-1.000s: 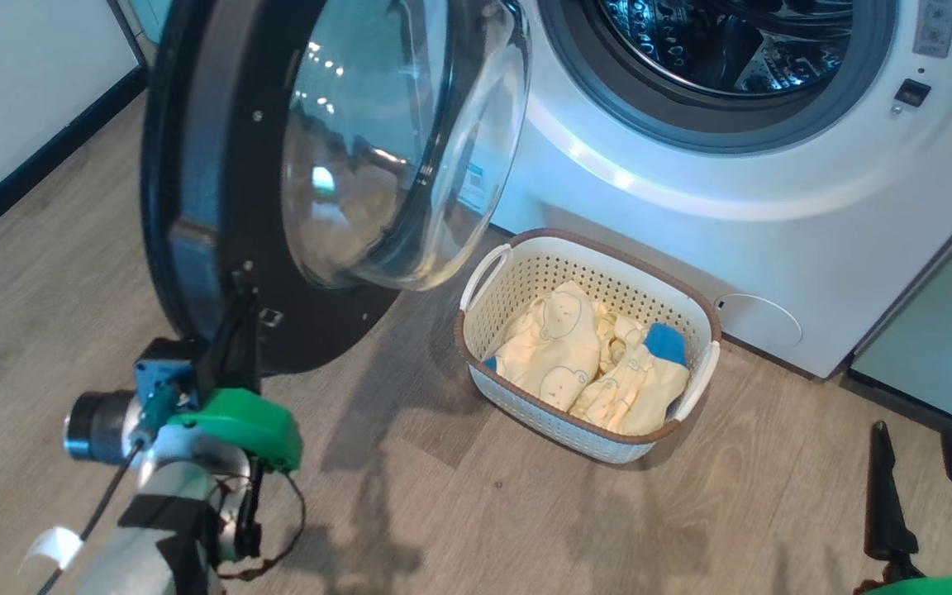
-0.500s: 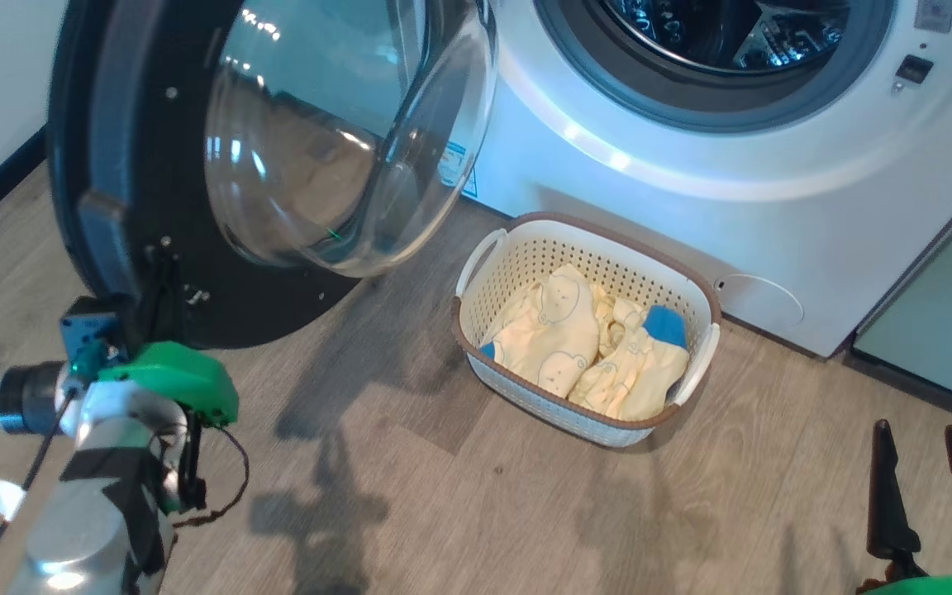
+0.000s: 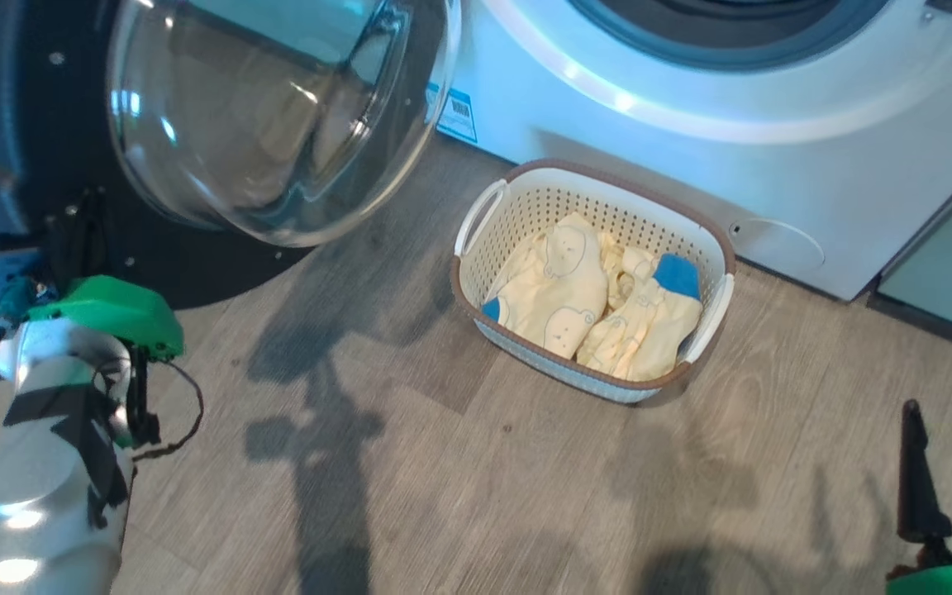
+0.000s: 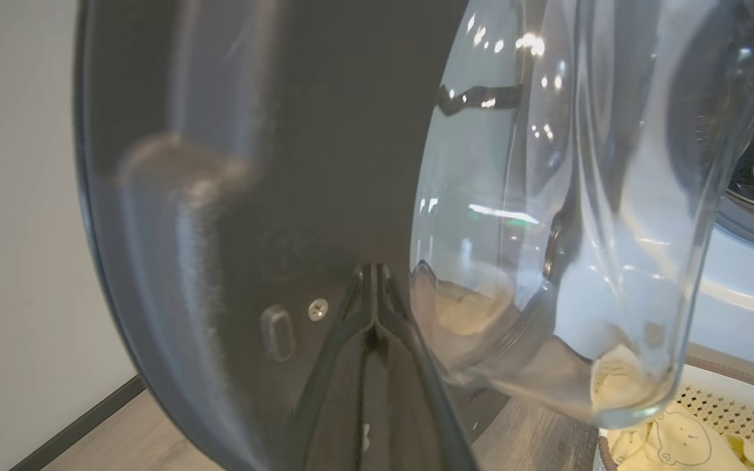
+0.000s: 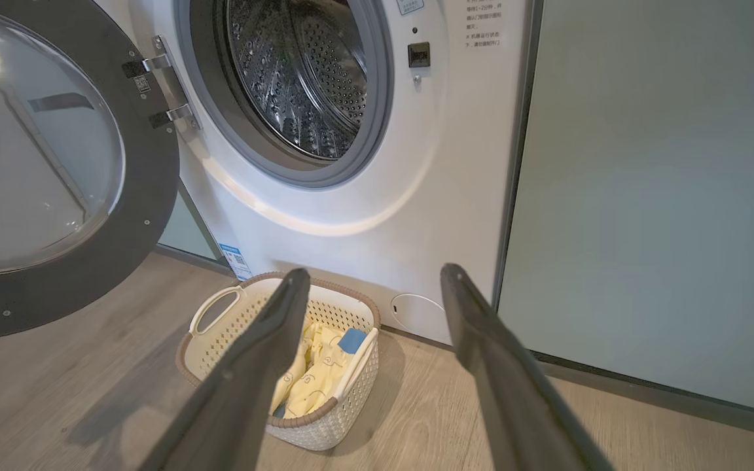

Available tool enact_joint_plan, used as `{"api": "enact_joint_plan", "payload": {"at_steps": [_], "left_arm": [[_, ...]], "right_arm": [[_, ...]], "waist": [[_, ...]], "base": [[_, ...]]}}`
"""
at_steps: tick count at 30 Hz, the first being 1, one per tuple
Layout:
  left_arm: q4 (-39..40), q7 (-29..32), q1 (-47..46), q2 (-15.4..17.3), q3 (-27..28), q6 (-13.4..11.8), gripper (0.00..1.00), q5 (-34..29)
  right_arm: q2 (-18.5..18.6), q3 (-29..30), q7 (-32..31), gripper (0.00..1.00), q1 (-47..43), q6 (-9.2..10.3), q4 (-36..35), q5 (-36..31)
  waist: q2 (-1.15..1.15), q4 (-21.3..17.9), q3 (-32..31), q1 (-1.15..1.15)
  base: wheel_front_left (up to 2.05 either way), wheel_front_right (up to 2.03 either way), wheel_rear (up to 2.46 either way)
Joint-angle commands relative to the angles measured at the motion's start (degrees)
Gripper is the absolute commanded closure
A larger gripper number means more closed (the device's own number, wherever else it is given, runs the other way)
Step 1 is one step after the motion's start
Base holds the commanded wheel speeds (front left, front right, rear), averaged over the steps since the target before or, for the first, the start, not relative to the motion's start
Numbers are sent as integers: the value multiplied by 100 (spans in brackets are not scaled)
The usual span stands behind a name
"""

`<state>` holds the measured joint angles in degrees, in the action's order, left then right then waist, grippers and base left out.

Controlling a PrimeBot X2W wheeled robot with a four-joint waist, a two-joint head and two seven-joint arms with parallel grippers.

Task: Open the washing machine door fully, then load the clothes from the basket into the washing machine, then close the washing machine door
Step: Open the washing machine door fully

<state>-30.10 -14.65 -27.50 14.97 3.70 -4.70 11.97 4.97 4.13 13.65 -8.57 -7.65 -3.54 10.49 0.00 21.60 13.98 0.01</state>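
The washing machine [image 3: 649, 124] stands white at the top, its steel drum [image 5: 305, 72] exposed. The washing machine door [image 3: 13, 124] hangs swung out to the left, its glass bowl [image 3: 278, 124] bulging toward the machine. My left gripper [image 3: 83, 215] is shut, and its joined tips [image 4: 374, 268] rest against the door's [image 4: 285, 163] black inner rim. The cream basket [image 3: 525, 169] sits on the floor in front of the machine and holds the pale yellow clothes [image 3: 575, 289]. My right gripper [image 3: 951, 413] is open and holds nothing at the lower right, pointing to the right of the basket [image 5: 220, 327].
A pale green cabinet [image 5: 652, 196] adjoins the machine on the right. A white wall with dark skirting [image 4: 17, 261] lies behind the door. Wooden floor [image 3: 484, 479] stretches between my arms and the basket. A round service flap [image 3: 778, 246] is low on the machine.
The door has swung further left, away from the basket, with my shut left gripper staying against its rim. The head view has shifted too. The right gripper stays open.
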Motion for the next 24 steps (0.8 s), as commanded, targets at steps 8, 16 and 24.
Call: {"api": "enact_joint_plan", "payload": {"at_steps": [8,16,24], "left_arm": [[-46,-34,-509,205,644,52,100,-251],[-230,-34,-609,219,1173,88,100,-329],[-132,-35,-613,130,1432,243,100,-493]], "right_arm": [[268,-17,-120,0,297,16,-398,-58],[350,-19,-168,0,366,16,-443,-35],[330,-9,-162,0,398,16,-419,-45]], "waist": [[0,23,309,-1],[0,-15,418,-1],[0,-8,406,-1]], "base": [[0,0,0],[0,0,0],[0,0,0]]}}
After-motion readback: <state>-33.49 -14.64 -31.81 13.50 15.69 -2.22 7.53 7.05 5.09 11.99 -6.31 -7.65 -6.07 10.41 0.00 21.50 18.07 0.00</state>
